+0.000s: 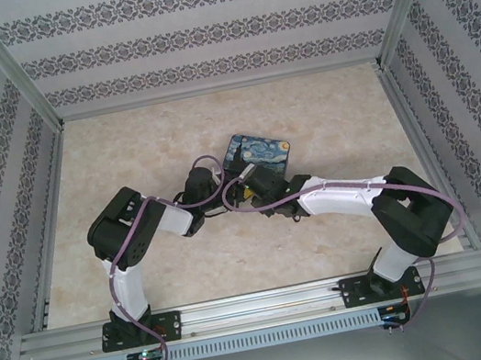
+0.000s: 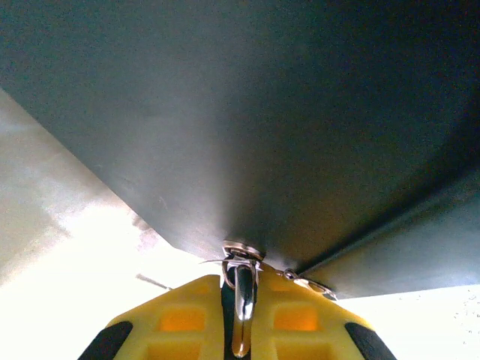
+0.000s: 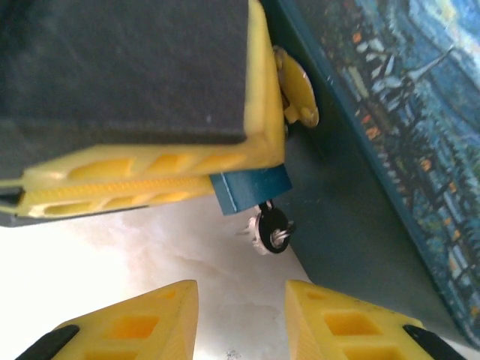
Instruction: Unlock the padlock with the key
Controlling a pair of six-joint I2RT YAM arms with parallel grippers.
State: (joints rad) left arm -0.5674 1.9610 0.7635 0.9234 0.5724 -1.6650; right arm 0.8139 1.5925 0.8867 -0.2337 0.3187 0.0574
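Your left jaws are clamped on the padlock (image 3: 251, 191), just beside the near side of the painted tin (image 3: 405, 112); the key (image 3: 271, 229) hangs at its end, facing your right jaws, which stand apart.

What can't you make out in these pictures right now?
- Blade of the key, right wrist view: hidden at the padlock base, so whether it sits in the keyhole is unclear.
- Shackle, right wrist view: covered by the left gripper's fingers.
- Top view: the wrists cover the tin near edge and anything small there.
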